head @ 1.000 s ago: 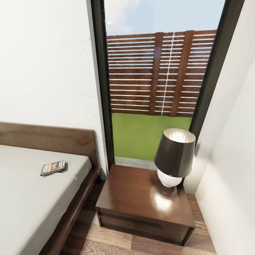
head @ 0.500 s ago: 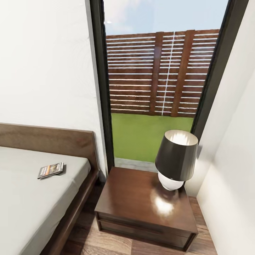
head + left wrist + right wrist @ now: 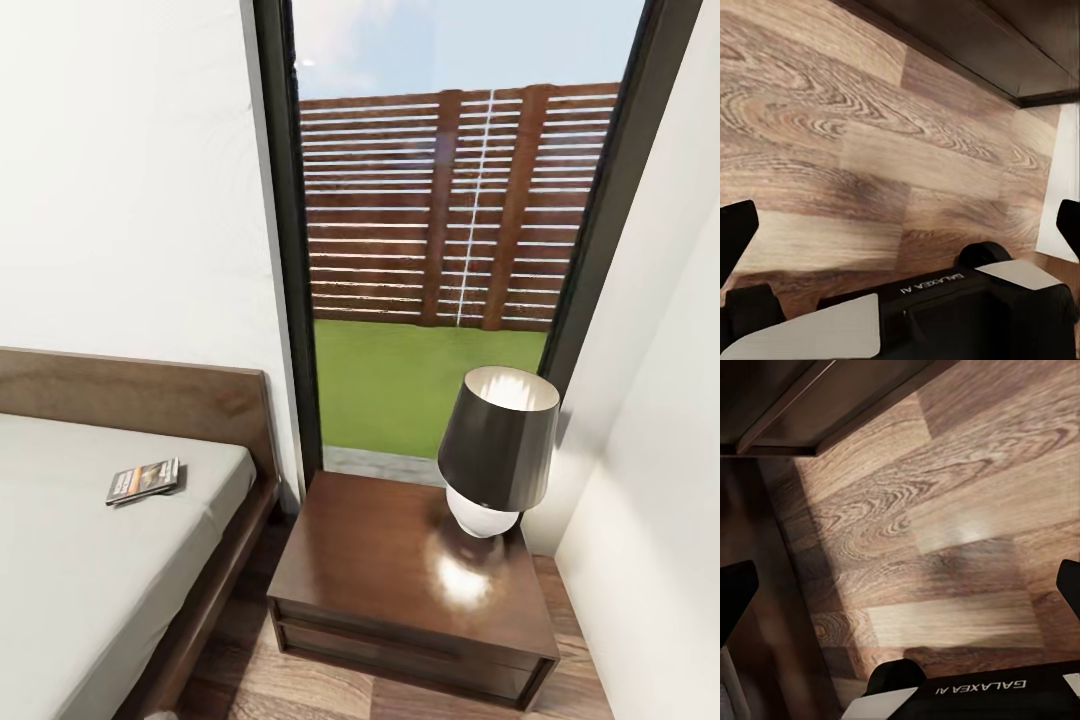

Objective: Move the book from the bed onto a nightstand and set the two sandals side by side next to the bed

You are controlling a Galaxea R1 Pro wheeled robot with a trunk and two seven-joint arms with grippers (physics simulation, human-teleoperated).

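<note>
**Book waits on the bed, both arms hanging low**

Both sets of jaws stand wide apart and empty over the wood-plank floor [image 3: 870, 150]. The left gripper [image 3: 900, 225] and right gripper [image 3: 900, 585] touch nothing. The book [image 3: 145, 481] lies well above and ahead of them on the bed [image 3: 60, 560], long axis roughly crosswise, likely nearer the left arm. The nightstand [image 3: 400, 570] with its lamp [image 3: 497, 440] stands just beside the bed.

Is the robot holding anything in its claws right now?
No. The left gripper and the right gripper are both open over bare wood floor. The book lies on the bed.
</note>
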